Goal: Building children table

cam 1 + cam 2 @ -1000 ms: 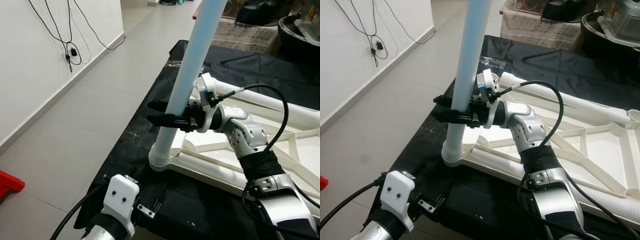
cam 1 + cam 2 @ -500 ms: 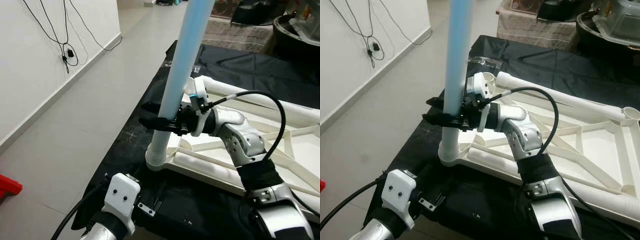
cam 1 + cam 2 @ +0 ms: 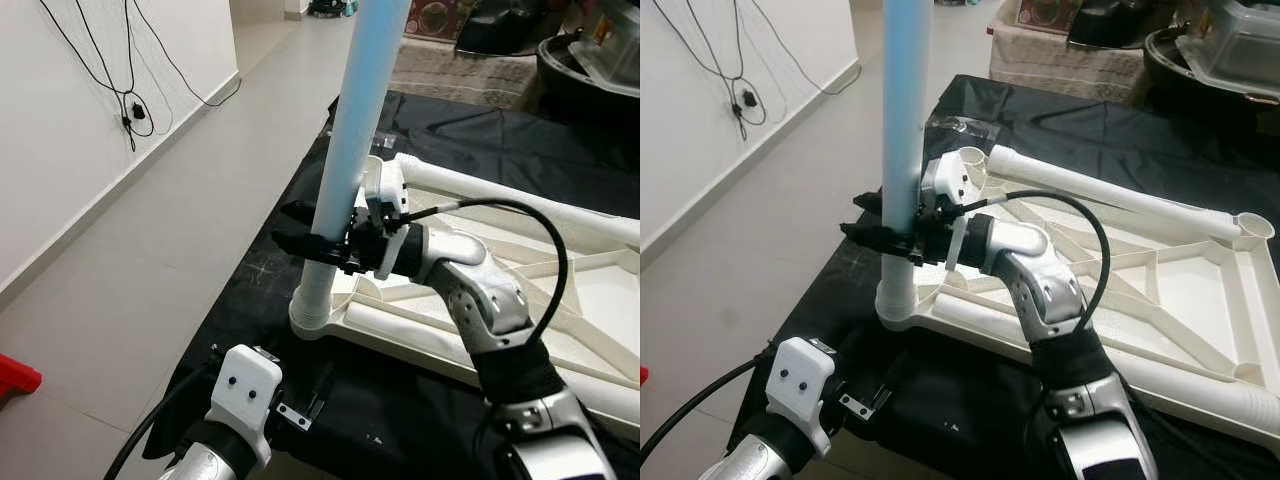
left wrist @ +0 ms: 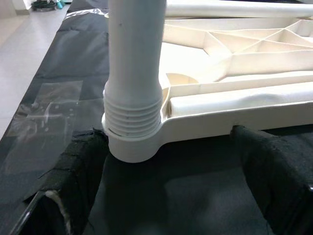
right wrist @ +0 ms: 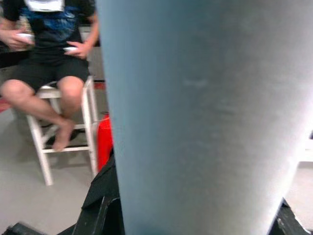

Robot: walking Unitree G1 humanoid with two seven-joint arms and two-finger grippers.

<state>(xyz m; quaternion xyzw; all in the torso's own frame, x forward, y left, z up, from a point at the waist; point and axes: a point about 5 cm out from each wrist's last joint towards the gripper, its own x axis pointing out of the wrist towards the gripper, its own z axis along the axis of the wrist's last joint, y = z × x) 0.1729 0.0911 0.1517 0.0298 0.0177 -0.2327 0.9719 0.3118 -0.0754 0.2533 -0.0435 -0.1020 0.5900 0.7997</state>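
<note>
A pale blue-white table leg (image 3: 350, 130) stands nearly upright, its threaded foot set in the corner socket (image 3: 312, 322) of the white table frame (image 3: 1160, 290). The frame lies upside down on a black cloth. My right gripper (image 3: 300, 235) is shut on the leg a short way above the socket; the leg (image 5: 205, 122) is pressed close in the right wrist view. My left gripper (image 4: 168, 142) is open, low at the table's near edge. Its black fingers (image 4: 78, 166) stand wide apart, facing the leg's ribbed foot (image 4: 133, 122) without touching it.
A second white leg (image 3: 1110, 195) lies along the frame's far side. A person sits on a white stool (image 5: 41, 142) beyond the table, beside a red thing (image 5: 103, 142). Cables (image 3: 130, 100) hang on the left wall. Bare tiled floor (image 3: 150, 260) lies to the left, and a black tub (image 3: 590, 70) stands behind.
The leg has swung from a lean to nearly upright, my right gripper still shut on it. The head view has shifted a little. My left arm has stayed put.
</note>
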